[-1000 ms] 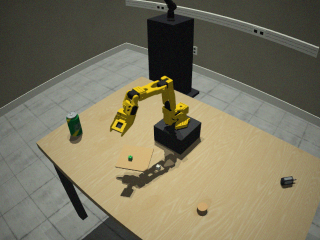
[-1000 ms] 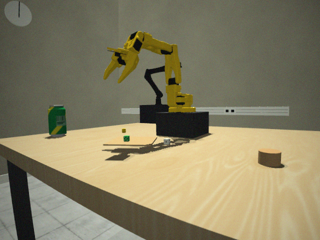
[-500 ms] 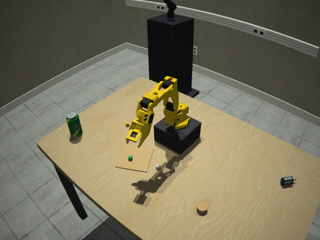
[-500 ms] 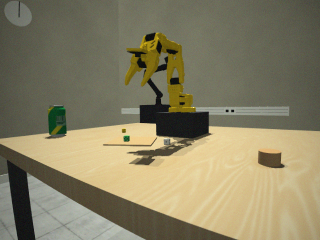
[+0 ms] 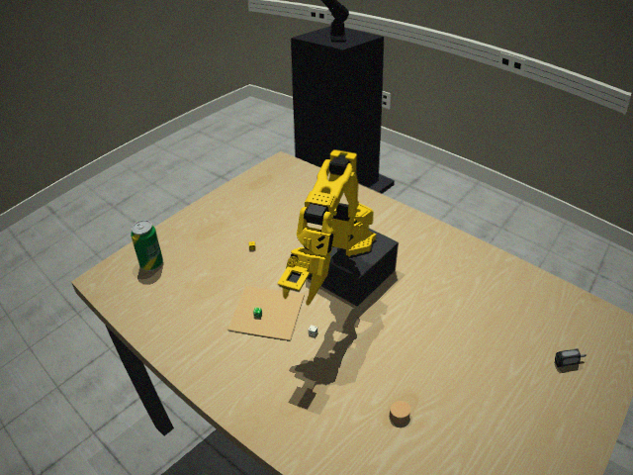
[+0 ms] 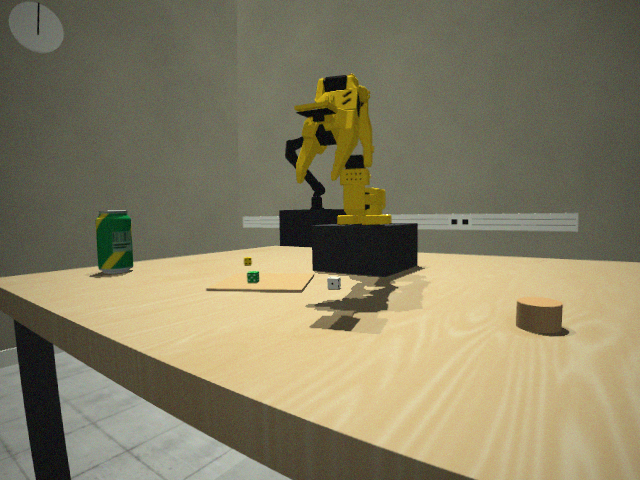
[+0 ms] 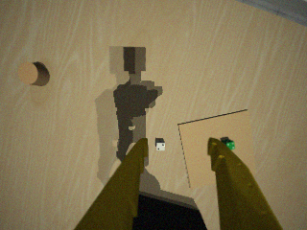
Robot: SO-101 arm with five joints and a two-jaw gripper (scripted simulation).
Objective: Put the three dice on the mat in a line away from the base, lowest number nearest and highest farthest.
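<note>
The green die [image 5: 257,312] [image 6: 252,276] [image 7: 230,144] sits on the thin tan mat [image 5: 281,325] [image 6: 289,283] [image 7: 197,168], partly behind a fingertip in the wrist view. The white die [image 5: 313,331] [image 6: 333,283] [image 7: 160,145] lies on the table beside the mat, off it. The yellow die [image 5: 251,246] [image 6: 247,261] lies on the table off the mat, toward the back, outside the wrist view. The top numbers are too small to read surely. My gripper [image 5: 297,299] [image 6: 317,179] [image 7: 178,140] is open and empty, high above the table.
A green can [image 5: 146,247] [image 6: 114,241] stands at the left of the table. A wooden cylinder [image 5: 400,411] [image 6: 539,316] [image 7: 28,73] stands at the front right. A small dark motor-like object [image 5: 568,357] lies far right. My base stands on a black block [image 5: 375,273] [image 6: 364,250].
</note>
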